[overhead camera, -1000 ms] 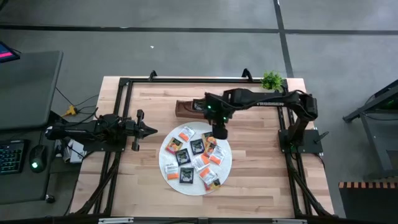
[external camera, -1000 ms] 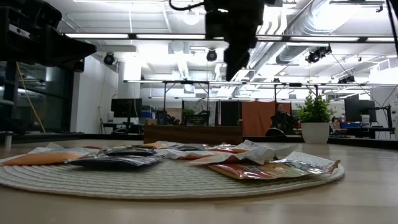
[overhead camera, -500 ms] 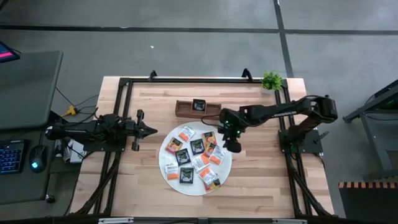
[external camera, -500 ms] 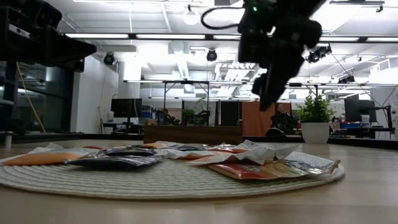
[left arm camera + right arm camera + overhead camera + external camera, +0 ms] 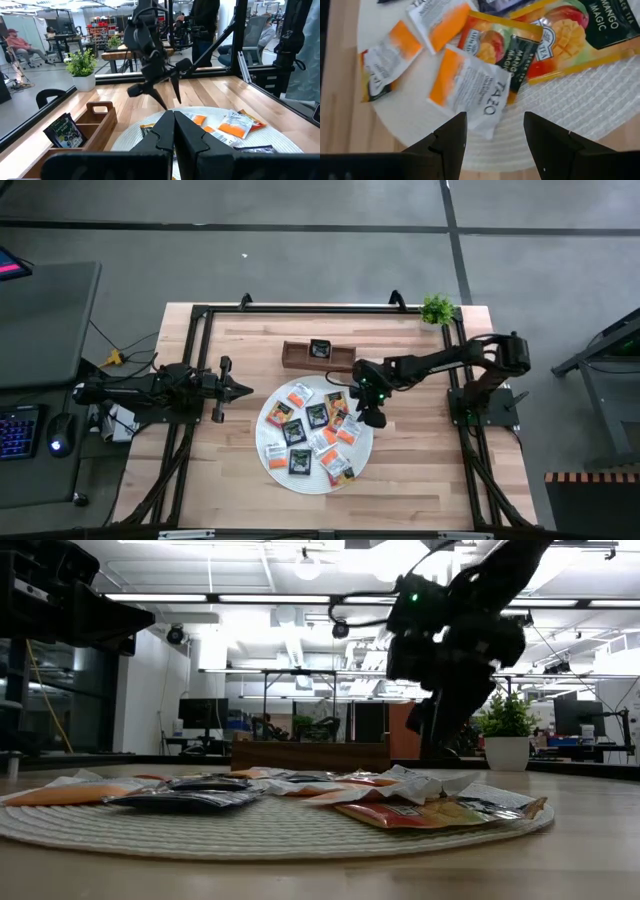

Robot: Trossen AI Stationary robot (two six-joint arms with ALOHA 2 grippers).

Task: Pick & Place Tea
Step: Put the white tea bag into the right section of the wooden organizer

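The tea sachets point(image 5: 315, 432) lie spread flat on the round white mat point(image 5: 278, 470) in the middle of the counter point(image 5: 420, 470), black, orange and white ones mixed, some overlapping each other. One more black sachet point(image 5: 320, 349) stands in the middle compartment of the brown wooden tray point(image 5: 295, 357), which lies just beyond the mat at 12 o'clock.

The right end effector point(image 5: 372, 416) hangs over the mat's edge at about 2 o'clock, not touching anything. Its two fingers stand apart and hold nothing. Below them, in the right wrist view, a white and orange sachet point(image 5: 466, 89) lies partly over a mango sachet point(image 5: 507, 50).

The left end effector point(image 5: 243, 390) waits at about 9 o'clock from the mat, near its edge and clear of the sachets, with its fingers pressed together and empty.

A small green plant point(image 5: 437, 309) in a pot stands at the far right corner of the counter.
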